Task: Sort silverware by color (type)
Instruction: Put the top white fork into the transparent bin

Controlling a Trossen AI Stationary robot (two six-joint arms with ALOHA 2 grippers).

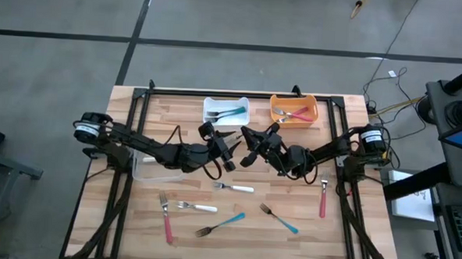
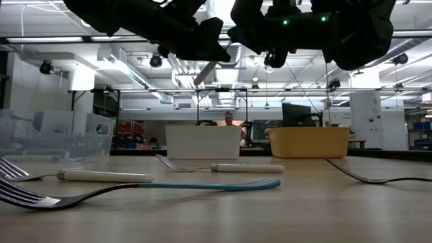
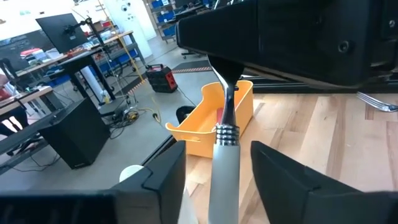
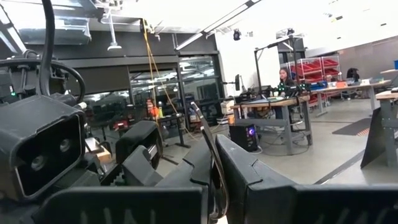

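White-handled utensil [image 3: 222, 165] is mid-air above desk [image 1: 288, 241]; right gripper [image 1: 249, 154] pinches its metal end, left gripper [image 3: 217, 180] fingers apart round handle. Light, stiff, slippery; grip mid-handle

Silverware [image 1: 209, 209] – red, teal, white – scattered on tabletop.

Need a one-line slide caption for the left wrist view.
White-handled utensil passing between the two tools, its metal end at the right tool, orange bin behind.
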